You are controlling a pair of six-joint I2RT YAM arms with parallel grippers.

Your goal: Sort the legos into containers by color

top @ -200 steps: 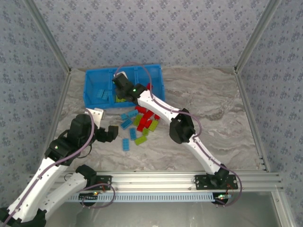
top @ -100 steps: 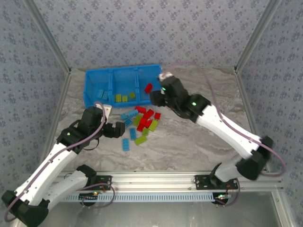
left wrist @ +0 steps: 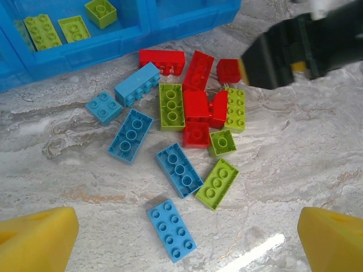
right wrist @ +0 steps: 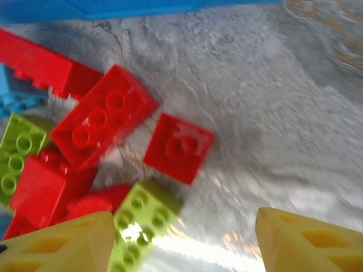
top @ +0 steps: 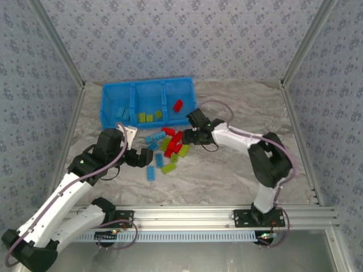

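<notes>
We see the blue tray (top: 134,96) at the far left of the marbled tabletop (top: 244,113). Each of its three compartments holds one colour: light blue bricks (top: 120,111) in the left one, lime green bricks (top: 148,117) in the middle and a single red brick (top: 178,105) in the right. The unsorted legos (top: 167,148) lie in a loose heap just near of the tray, where either arm can reach them and the carry to a compartment is short. The right hand (right wrist: 181,243) hangs low over the heap's right edge, fingers spread and nothing between them. A small square red brick (right wrist: 178,147) lies just ahead of it, a little apart from its neighbours, so we judge it the likely pick. The left hand (left wrist: 181,243) hovers at the heap's near left side, spread wide and empty, facing the light blue pieces (left wrist: 178,169). The bricks are glossy studded plastic, some oblong and some square. Several red ones (left wrist: 198,96) lean on each other, while the blues and greens lie flat, some studs up and some hollow side up.
</notes>
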